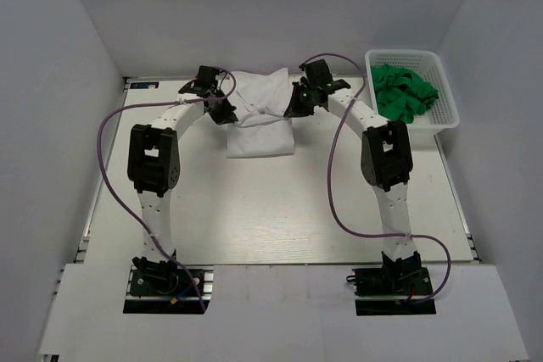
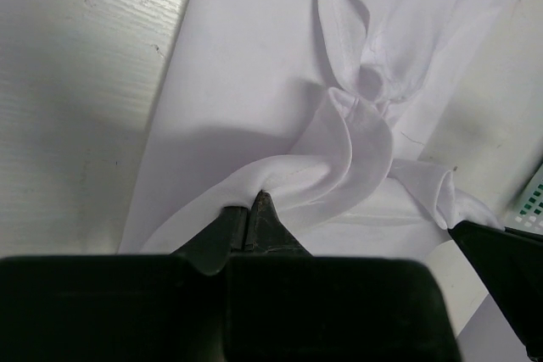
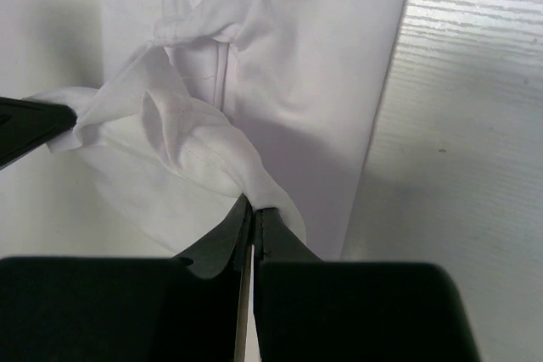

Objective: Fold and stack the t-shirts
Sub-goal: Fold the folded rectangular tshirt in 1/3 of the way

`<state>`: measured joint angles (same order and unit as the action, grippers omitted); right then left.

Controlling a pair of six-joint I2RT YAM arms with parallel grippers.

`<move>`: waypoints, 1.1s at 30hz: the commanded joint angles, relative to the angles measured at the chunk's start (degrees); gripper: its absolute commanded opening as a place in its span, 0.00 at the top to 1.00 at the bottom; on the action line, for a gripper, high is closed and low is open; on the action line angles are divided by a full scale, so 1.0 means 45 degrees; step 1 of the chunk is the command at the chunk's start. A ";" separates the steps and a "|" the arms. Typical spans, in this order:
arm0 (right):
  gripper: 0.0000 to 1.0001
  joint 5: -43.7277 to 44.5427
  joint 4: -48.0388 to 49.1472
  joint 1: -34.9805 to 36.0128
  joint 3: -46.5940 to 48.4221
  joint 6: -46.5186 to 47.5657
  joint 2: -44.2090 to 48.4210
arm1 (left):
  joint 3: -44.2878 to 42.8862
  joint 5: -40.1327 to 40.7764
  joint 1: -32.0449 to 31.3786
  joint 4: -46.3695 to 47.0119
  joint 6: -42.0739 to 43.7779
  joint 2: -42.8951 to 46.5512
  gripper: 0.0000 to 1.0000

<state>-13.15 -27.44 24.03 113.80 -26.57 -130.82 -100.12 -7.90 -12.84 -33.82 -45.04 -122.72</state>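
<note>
The pale, wood-grained table (image 1: 110, 201) runs from its left edge, close under a plain grey wall (image 1: 51, 82), across a broad open surface in the near half, where both my arms have room to swing. My left gripper (image 2: 253, 207) has its jaws pressed together on a raised fold at the left side of the white t-shirt (image 1: 259, 135). The shirt lies at the far middle of the table, between my two wrists. It is thin, soft, smooth cloth. Its near part is a flat rectangle with straight edges, and its far part is bunched into loose twisted ridges between my two grips. My right gripper (image 3: 252, 209) pinches a puckered fold on the shirt's right side, jaws closed tight on the cloth. Further right, in the far right corner, stands a white plastic lattice basket (image 1: 447, 120) holding crumpled bright green t-shirts (image 1: 405, 95), well apart from the white one.
</note>
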 commanded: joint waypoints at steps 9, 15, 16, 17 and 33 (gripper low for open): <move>0.74 -0.0887 0.1976 -0.0243 0.0747 -0.0385 -0.0985 | -0.0876 0.0093 0.0139 0.1148 -0.0090 -0.0542 0.65; 0.10 -0.1589 0.3206 -0.0789 0.1565 -0.1498 -0.1572 | -0.3017 0.0271 0.0723 0.1268 -0.0246 -0.1691 0.24; 0.10 -0.1590 0.3478 -0.0886 0.1567 -0.1499 -0.1592 | -0.3354 0.0155 0.0725 0.1266 -0.0362 -0.1849 0.22; 0.10 -0.1513 0.3500 -0.0984 0.1644 -0.1673 -0.1534 | -0.3783 0.0154 0.0841 0.1382 -0.0363 -0.1967 0.18; 0.10 -0.0263 0.1936 0.1046 -0.2668 0.3150 0.2529 | 0.4974 -0.0760 0.0686 0.4112 0.1627 0.4804 0.00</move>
<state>-16.49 -19.90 25.54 104.42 -17.21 -122.67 -86.06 -8.29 -9.04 -23.22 -41.30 -112.36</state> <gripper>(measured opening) 0.904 0.995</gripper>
